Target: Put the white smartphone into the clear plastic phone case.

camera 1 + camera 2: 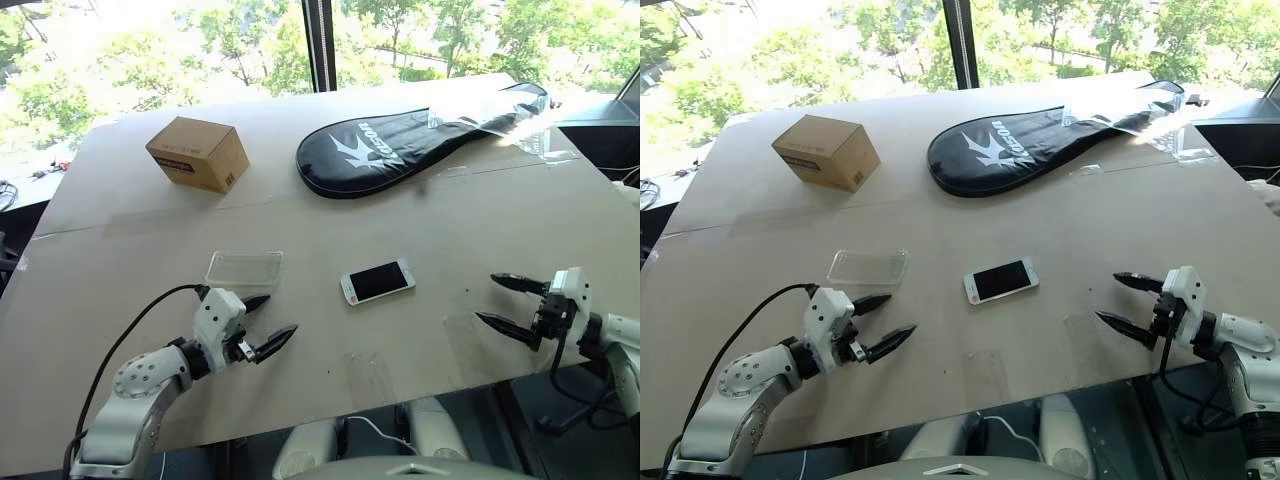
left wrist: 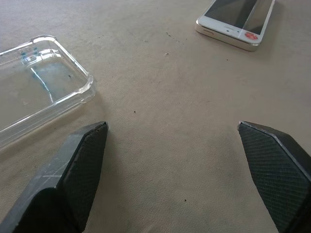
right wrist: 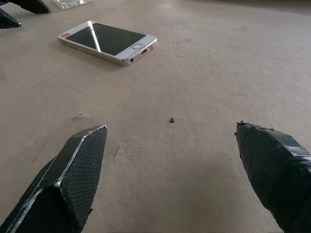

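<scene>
The small flat white smartphone (image 1: 377, 281) lies mid-frame, long side pointing left-right, between both wide-open, empty grippers; the left gripper (image 1: 264, 322) sits just below the clear plastic phone case (image 1: 243, 269), the right gripper (image 1: 503, 302) at right.

A cardboard box (image 1: 198, 153) and black racket cover (image 1: 400, 145) lie on the table (image 1: 480, 220).

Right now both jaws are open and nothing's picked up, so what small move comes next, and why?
Probably ease the right gripper toward the white smartphone. It lies flat, screen up, on the table, apart from the clear plastic phone case, which sits just ahead of the left gripper. Both jaws stand open and empty, so the phone must be gripped first.
</scene>
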`<state>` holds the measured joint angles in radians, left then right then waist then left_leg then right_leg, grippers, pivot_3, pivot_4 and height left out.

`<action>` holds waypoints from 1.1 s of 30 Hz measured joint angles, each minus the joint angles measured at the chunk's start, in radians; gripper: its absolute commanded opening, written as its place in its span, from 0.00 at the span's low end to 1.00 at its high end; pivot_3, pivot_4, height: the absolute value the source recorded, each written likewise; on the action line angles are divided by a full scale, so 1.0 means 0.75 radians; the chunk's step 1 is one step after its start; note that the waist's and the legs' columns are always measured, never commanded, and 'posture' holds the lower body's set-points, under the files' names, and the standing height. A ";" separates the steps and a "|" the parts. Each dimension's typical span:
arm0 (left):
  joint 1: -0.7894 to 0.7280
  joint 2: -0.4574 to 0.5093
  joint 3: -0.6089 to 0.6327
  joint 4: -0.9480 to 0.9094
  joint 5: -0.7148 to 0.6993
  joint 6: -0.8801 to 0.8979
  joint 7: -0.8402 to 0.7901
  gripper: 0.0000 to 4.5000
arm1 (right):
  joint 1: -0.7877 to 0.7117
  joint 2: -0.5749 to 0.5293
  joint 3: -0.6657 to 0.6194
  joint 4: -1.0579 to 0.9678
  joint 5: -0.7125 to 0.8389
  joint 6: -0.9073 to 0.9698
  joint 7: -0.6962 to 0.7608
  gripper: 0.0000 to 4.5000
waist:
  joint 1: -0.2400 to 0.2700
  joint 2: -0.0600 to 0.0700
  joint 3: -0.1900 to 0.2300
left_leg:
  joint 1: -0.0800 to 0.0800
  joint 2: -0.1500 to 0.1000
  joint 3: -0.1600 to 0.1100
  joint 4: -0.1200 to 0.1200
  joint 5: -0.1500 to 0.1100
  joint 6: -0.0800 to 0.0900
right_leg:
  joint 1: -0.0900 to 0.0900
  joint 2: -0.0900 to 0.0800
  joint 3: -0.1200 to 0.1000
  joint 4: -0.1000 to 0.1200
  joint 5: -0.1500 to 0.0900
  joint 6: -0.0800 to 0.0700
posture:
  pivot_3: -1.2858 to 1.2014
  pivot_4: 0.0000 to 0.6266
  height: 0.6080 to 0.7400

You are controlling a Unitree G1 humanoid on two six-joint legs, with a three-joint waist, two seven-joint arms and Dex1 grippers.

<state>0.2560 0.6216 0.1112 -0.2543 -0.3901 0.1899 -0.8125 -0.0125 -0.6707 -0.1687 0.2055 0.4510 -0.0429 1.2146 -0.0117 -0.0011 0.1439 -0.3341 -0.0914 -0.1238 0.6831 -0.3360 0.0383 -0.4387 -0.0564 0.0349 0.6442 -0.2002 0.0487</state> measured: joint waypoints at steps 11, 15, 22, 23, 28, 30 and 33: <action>-0.006 -0.008 -0.001 -0.003 0.021 -0.013 0.012 0.97 | -0.022 0.012 0.005 0.050 -0.045 -0.074 0.029 1.00 | 0.002 0.000 0.000 | 0.000 0.000 0.000 0.000 0.000 0.000 | 0.000 0.000 0.000 0.000 0.000 0.000 | 0.52 0.24 1.00; -0.031 -0.008 -0.002 -0.002 0.021 -0.016 0.010 0.97 | -0.022 0.018 0.005 0.054 -0.061 -0.095 0.026 1.00 | 0.002 0.000 0.000 | 0.000 0.000 0.000 0.000 0.000 0.000 | 0.000 0.000 0.000 -0.001 0.000 0.000 | 0.52 0.24 1.00; -0.164 0.027 0.000 0.098 0.086 -0.104 -0.004 0.97 | -0.020 0.046 0.007 0.019 -0.060 -0.095 0.025 1.00 | 0.002 0.000 0.000 | 0.000 0.000 0.000 -0.001 0.000 0.000 | 0.000 0.000 0.000 -0.001 0.000 0.000 | 0.52 0.24 1.00; -0.202 0.045 0.001 0.153 0.105 -0.139 -0.027 0.97 | -0.018 0.046 0.013 -0.027 -0.053 -0.069 0.025 1.00 | 0.002 0.000 0.000 | 0.000 0.000 0.000 -0.001 0.000 0.000 | 0.000 0.000 0.000 -0.001 0.000 0.000 | 0.52 0.24 1.00; -0.428 0.161 0.002 0.465 0.180 -0.291 -0.139 0.97 | -0.075 0.058 0.133 -0.355 -0.020 0.093 -0.025 1.00 | 0.000 0.001 0.000 | 0.000 0.001 -0.001 -0.001 0.000 0.000 | -0.001 0.001 -0.006 -0.001 0.000 0.000 | 0.52 0.24 1.00; -0.504 0.191 -0.009 0.584 0.213 -0.355 -0.194 0.97 | -0.118 0.064 0.162 -0.466 0.001 0.171 -0.071 1.00 | 0.002 0.000 0.000 | -0.002 0.000 -0.002 -0.001 0.000 0.000 | -0.002 0.001 -0.008 -0.003 0.000 0.000 | 0.52 0.24 1.00; -0.659 0.209 -0.062 0.801 0.279 -0.442 -0.245 0.97 | -0.172 0.063 0.207 -0.633 0.039 0.327 -0.158 1.00 | 0.012 -0.001 0.000 | -0.014 -0.001 -0.008 0.001 0.000 0.000 | -0.010 -0.001 -0.013 -0.003 0.001 0.000 | 0.52 0.24 1.00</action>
<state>-0.2385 0.7782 0.0650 0.3462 -0.1812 -0.1419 -0.9965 -0.1415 -0.6234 -0.0136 -0.2691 0.4803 0.2021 1.0961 -0.0029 -0.0017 0.1437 -0.3447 -0.0923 -0.1296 0.6842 -0.3362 0.0384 -0.4461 -0.0571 0.0250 0.6420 -0.1998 0.0487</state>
